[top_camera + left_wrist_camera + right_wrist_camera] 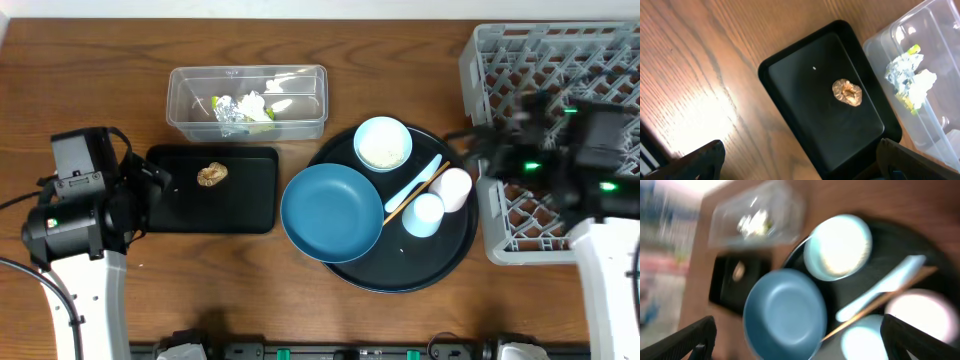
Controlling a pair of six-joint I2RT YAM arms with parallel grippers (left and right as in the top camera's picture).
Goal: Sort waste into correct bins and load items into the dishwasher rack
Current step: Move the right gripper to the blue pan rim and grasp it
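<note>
A brown food lump (212,175) (847,93) lies in the shallow black tray (250,205) (805,95). The clear tub (190,100) (940,115) holds a foil wad (232,110) (904,74) and a yellow-green wrapper (262,112). The blue plate (332,213) (785,312), the bowl (382,143) (837,245) with rice in it, a spoon (412,183), a wooden stick (415,194) and two cups (452,188) (425,214) lie beside the grey rack (520,70). My left gripper (152,182) (802,165) is open and empty at the tray's left end. My right gripper (480,148) (800,340), blurred, is open and empty over the grey rack.
The dishes all rest on a large round black tray (450,250) between the bins and the rack. The rack runs past the table's right edge. Bare wood lies in front of the black tray and along the near edge.
</note>
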